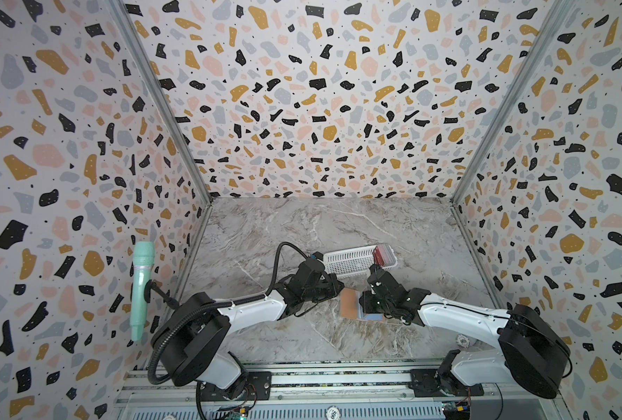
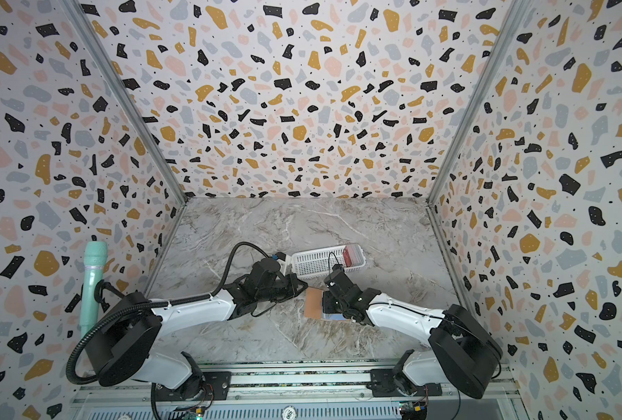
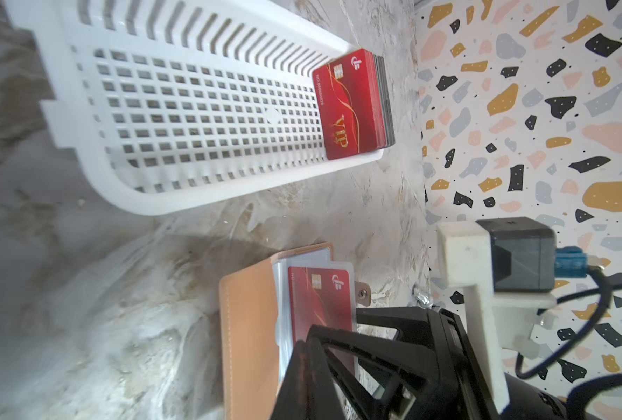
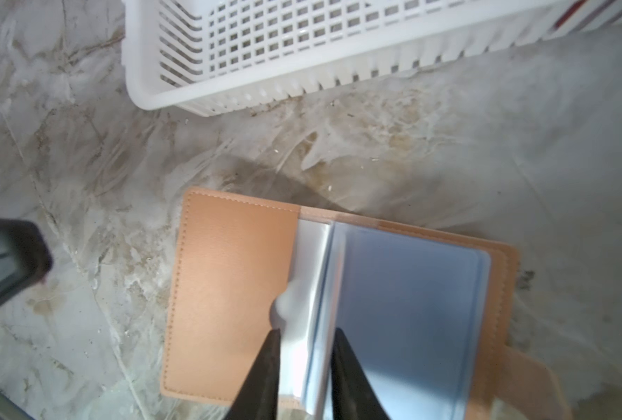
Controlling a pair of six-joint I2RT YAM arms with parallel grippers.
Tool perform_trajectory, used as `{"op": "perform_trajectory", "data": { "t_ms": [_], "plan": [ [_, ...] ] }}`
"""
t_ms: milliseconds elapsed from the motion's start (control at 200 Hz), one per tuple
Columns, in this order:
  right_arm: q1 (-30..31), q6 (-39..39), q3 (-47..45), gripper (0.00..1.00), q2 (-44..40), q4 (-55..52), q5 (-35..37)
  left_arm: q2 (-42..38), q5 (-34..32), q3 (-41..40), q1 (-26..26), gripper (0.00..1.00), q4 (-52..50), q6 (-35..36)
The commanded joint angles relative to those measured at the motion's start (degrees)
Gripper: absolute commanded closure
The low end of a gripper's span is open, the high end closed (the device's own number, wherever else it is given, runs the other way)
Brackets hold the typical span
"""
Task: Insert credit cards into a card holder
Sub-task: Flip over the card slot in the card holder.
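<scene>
my right gripper [image 4: 306, 334] hangs over the open card holder [image 4: 229, 291] on the marble table [image 1: 265, 225]. its jaws stand a narrow gap apart with the clear sleeves [image 4: 302, 254] between them; i cannot tell if they pinch. one red card [image 3: 320, 302] sits in a raised sleeve. my left gripper [image 1: 338, 286] is closed, just beside the card holder. the other cards [image 3: 353, 105] stand stacked at one end of the white basket [image 3: 178, 196].
</scene>
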Motion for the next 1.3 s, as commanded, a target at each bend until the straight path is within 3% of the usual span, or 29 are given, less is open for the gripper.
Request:
{"op": "perform_trajectory", "data": {
  "t_ms": [0, 330, 576, 976, 1291],
  "plan": [
    [1.1, -0.2, 2.7, 0.65, 1.2, -1.5, 1.5, -1.6, -0.2, -1.1, 0.8, 0.94, 0.5, 1.4],
    [3.4, -1.1, 6.1, 0.42, 4.0, 2.0, -1.6, -1.6, -0.4, -1.4, 1.0, 0.94, 0.7, 2.2],
    [2.3, -3.7, 5.2, 0.41, 0.7, 1.2, 0.2, -1.1, -0.3, 0.3, 1.0, 0.93, -0.1, 4.9],
    [-14.9, -20.6, 10.4, 0.27, -4.1, -6.4, 0.4, 8.0, -1.9, 14.1, 0.9, 0.89, -5.8, 13.6],
    [-25.5, -29.9, 20.3, 0.10, 7.2, -7.3, -1.4, 19.8, -2.5, 29.1, 0.9, 0.85, -10.7, 20.4]
  ]
}}
